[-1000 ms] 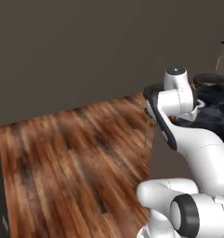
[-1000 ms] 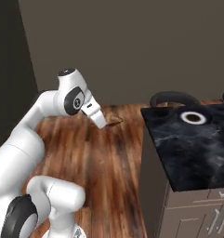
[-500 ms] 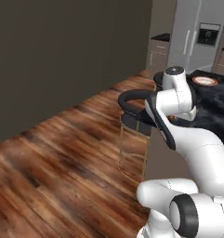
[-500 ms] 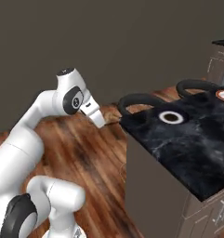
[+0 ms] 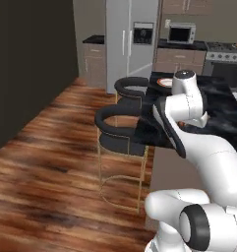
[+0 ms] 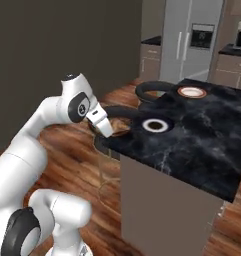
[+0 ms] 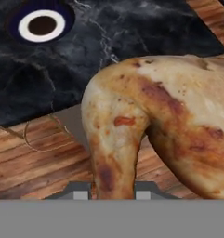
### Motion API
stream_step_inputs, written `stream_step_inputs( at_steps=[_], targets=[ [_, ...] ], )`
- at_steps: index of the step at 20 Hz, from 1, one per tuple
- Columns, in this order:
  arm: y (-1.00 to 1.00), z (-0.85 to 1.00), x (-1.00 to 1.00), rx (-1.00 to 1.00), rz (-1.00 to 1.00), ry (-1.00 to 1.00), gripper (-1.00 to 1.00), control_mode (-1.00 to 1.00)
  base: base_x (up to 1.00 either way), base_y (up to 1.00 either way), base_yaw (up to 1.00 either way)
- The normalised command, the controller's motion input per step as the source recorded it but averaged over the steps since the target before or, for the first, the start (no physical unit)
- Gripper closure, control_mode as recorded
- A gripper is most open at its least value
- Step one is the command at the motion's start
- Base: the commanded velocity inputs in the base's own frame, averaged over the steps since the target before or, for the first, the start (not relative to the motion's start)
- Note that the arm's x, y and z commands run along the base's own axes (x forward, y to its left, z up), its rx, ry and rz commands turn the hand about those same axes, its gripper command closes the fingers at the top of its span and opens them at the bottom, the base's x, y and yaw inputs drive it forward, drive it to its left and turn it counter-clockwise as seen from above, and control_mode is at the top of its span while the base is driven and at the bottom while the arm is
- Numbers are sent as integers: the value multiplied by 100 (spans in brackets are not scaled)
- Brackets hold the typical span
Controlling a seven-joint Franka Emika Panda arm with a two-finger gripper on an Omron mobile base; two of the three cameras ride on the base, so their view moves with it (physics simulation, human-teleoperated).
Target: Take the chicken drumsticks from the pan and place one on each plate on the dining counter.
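Swung round with the base, the pincer (image 7: 108, 191) grips a glossy drumstick (image 7: 169, 125) beside the veined black marble dining counter (image 6: 192, 140).

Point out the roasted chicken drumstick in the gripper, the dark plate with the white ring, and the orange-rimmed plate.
Glossy orange-brown roasted chicken drumstick (image 7: 132, 125): hand view, its thick bend.
Dark round plate with white ring (image 6: 157, 125): right base view, its dark centre.
Round orange-rimmed plate with white centre (image 6: 192, 92): right base view, its white centre.
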Motion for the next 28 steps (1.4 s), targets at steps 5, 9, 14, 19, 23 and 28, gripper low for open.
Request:
stream_step_inputs(
  at_steps=[5, 9, 14, 19, 23, 28],
  targets=[
    [0, 0, 0, 0, 0, 0, 100, 100, 58, 36, -52],
    [0, 0, 0, 0, 0, 0, 100, 100, 86, 12, -37],
    [0, 0, 0, 0, 0, 0, 100, 100, 84, 51, -43],
    [0, 0, 0, 0, 0, 0, 100, 100, 64, 68, -40],
    [0, 0, 0, 0, 0, 0, 100, 100, 75, 41, -34],
    [25, 0, 54, 0, -25, 0, 100, -100, 0, 0, 0]
  ],
)
